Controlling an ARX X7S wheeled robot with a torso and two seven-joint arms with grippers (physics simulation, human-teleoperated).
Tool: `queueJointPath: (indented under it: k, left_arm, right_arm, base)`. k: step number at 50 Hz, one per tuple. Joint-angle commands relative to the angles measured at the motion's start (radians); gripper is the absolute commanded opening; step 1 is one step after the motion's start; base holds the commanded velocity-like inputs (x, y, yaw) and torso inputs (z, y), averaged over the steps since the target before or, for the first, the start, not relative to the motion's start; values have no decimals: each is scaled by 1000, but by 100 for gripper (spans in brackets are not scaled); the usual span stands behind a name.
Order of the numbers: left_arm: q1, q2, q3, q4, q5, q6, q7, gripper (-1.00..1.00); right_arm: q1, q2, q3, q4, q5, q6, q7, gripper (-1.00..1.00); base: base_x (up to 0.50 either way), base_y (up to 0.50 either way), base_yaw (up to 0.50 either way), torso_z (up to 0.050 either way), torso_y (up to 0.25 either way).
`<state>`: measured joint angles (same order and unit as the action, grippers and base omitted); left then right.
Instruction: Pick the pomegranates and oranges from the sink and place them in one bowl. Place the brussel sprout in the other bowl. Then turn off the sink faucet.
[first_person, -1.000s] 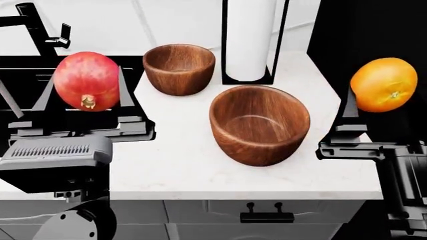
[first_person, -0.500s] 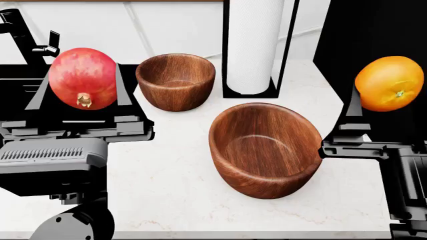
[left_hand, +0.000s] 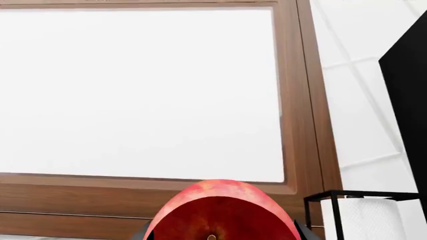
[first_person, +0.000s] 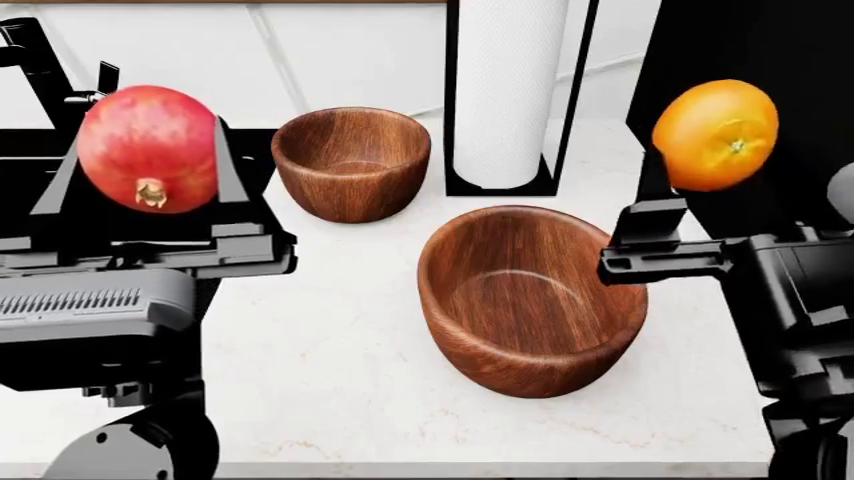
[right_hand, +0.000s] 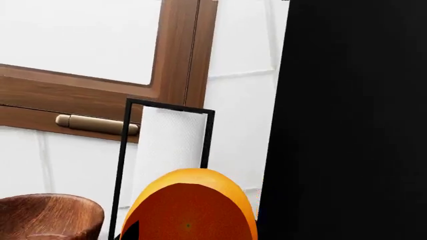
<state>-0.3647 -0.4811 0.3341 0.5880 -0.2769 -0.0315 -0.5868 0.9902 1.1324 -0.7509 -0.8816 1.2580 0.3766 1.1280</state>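
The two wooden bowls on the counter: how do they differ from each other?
The larger bowl is wider and sits nearer the robot, tipped a little so its opening leans sideways; the smaller bowl stands level, farther back beside the paper towel holder. The larger bowl lies closer to the right gripper holding the orange; the smaller one lies closer to the left gripper holding the pomegranate. Both are reddish-brown grained wood, round and empty.

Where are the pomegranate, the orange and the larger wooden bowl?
pomegranate (first_person: 147, 148), head view, middle of its red skin.
orange (first_person: 714, 121), head view, centre of its peel.
larger wooden bowl (first_person: 470, 325), head view, near outer wall.
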Motion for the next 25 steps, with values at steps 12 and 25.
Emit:
queueJointPath:
  k: [12, 25]
  left_arm:
    - [-4, -18, -36, 28, -54, 5, -12, -100]
    - [-1, -28, -42, 39, -60, 0, -15, -100]
  right_arm:
    - [379, -182, -59, 203, 620, 294, 45, -100]
    - [459, -208, -100, 250, 814, 351, 95, -100]
  base:
    - [0, 0, 0, 0, 1]
    - [0, 0, 0, 0, 0]
